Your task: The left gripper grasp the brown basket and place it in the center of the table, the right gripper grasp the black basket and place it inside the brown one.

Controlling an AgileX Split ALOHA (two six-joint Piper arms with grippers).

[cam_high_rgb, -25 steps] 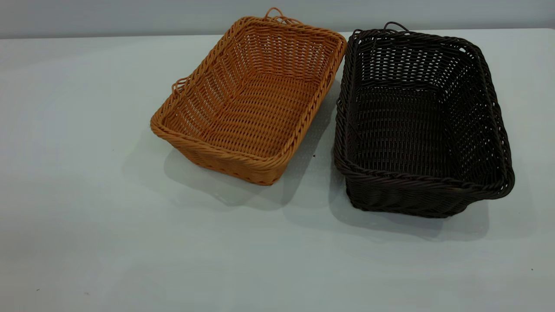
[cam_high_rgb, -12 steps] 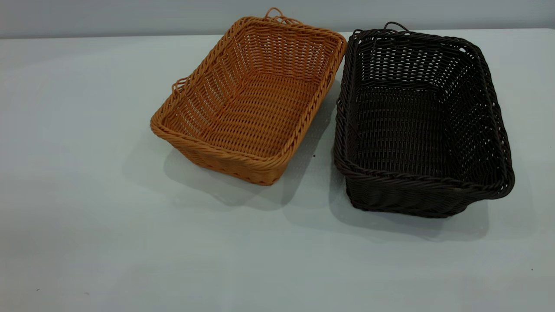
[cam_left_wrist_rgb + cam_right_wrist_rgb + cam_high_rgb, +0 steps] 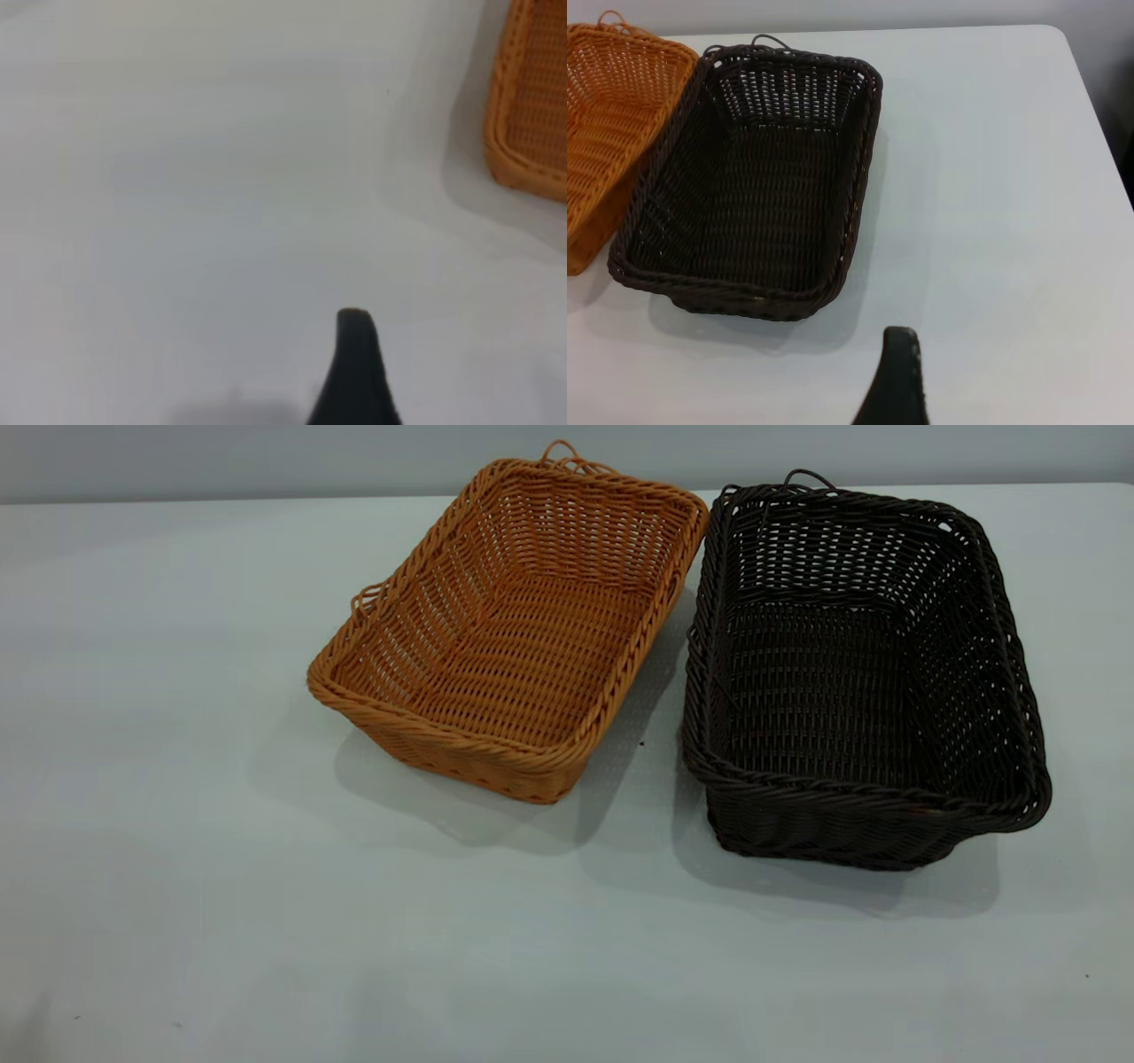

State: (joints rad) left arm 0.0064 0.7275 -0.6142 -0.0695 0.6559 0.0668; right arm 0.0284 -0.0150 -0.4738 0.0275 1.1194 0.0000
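On the table [image 3: 177, 779], the brown basket [image 3: 514, 624] sits at the far side, turned at an angle, with its far right corner touching or nearly touching the black basket [image 3: 864, 673], which stands to its right. Both baskets rest upright and hold nothing. No arm shows in the exterior view. In the left wrist view, one dark fingertip of the left tool [image 3: 354, 372] hangs over bare table, with a corner of the brown basket [image 3: 532, 106] well apart from it. The right tool [image 3: 895, 381] shows one dark fingertip high over the table, well short of the black basket [image 3: 753, 186]. Whether either tool is open or closed cannot be told.
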